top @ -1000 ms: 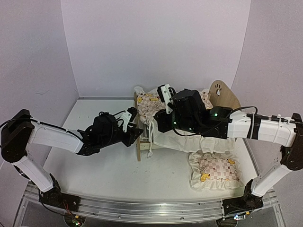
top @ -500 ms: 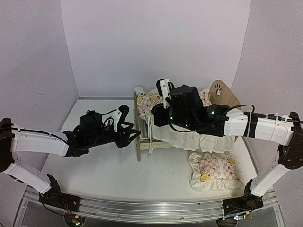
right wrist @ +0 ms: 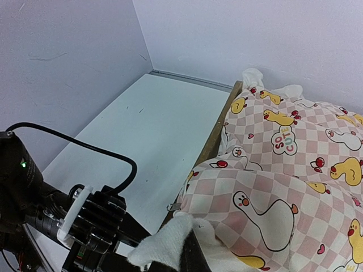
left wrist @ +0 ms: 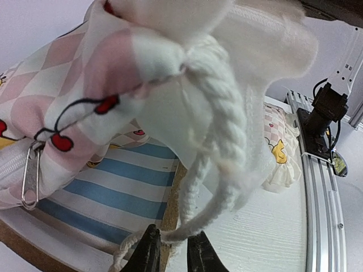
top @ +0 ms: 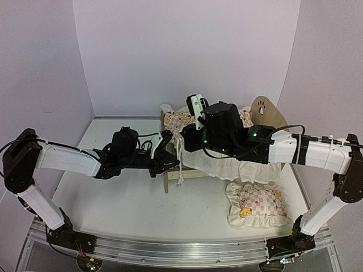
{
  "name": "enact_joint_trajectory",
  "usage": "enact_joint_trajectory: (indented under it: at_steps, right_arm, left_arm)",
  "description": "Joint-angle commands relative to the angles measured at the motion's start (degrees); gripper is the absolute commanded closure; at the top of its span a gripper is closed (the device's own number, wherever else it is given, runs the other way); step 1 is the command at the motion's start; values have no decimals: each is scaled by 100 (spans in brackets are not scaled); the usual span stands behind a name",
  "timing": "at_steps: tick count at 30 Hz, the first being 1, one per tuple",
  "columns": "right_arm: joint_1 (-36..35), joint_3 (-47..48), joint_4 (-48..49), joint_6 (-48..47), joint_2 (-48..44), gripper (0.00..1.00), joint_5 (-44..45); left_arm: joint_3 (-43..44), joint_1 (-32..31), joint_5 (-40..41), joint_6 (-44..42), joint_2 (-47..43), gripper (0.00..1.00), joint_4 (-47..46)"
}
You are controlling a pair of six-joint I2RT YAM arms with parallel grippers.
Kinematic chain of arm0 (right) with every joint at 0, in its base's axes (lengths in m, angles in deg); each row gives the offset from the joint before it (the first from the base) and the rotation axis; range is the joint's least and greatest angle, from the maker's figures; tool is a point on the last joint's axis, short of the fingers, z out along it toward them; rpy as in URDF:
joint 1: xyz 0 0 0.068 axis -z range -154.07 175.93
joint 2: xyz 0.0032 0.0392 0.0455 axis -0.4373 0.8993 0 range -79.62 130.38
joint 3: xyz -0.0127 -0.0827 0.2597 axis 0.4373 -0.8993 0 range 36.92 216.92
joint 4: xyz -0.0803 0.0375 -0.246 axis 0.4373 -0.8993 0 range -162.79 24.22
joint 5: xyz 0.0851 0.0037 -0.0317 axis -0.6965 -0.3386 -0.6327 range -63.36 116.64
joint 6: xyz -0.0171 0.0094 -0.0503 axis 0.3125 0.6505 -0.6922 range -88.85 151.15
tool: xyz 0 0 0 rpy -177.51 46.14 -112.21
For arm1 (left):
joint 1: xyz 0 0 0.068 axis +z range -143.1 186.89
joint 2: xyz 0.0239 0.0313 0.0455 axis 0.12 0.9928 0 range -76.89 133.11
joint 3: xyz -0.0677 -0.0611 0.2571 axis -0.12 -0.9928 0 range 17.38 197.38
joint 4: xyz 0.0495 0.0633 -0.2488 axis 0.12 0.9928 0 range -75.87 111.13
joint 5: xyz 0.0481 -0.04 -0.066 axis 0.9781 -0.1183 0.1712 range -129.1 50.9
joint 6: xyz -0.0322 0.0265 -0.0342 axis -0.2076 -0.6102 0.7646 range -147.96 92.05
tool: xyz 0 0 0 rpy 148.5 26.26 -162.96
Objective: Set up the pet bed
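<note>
A slip was judged the main risk: the left claw (left wrist: 173, 255) was seen nearly together at the quilt's braided cord (left wrist: 221, 147), but a firm pinch could not be confirmed. A pull on the cord could also drag the light pet bed (left wrist: 108, 192). The right claw (top: 193, 116) was clamped on the quilt (right wrist: 283, 187), its corner raised. The bed was set just ahead of the left claw and under the right one, its long axis across the tabletop (top: 113, 198), footboard (top: 165, 181) toward the left claw, headboard (top: 266, 113) away.
</note>
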Motion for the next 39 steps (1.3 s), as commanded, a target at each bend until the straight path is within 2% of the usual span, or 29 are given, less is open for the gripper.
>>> enact_joint_trajectory:
  at_steps: [1,7,13,17,21,23,31,36,39]
  right_arm:
    - [15,179,380,-72,-341,100,-68]
    - [17,119,385,-59,-476,100,-123]
    - [18,72,395,-69,-563,100,-119]
    - [20,-16,407,-71,-597,100,-65]
    - [17,-125,402,-44,-604,100,-42]
    - [20,-131,403,-16,-592,100,-78]
    - [13,-72,411,11,-455,100,-259]
    - [15,-75,416,46,-405,100,-305]
    - [14,-64,414,65,-351,100,-358]
  left_arm:
    - [307,97,-98,-73,-73,85,-212]
    - [469,123,-312,-15,34,86,-215]
    - [627,127,-255,-55,80,96,-215]
    - [610,126,365,-183,-177,100,-204]
    - [337,126,1718,-255,-678,100,-211]
    - [237,127,2118,-294,-798,100,-220]
    - [179,127,2535,-237,-630,100,-211]
    - [191,97,2530,214,-537,100,-220]
    - [184,-56,3109,449,-423,100,-220]
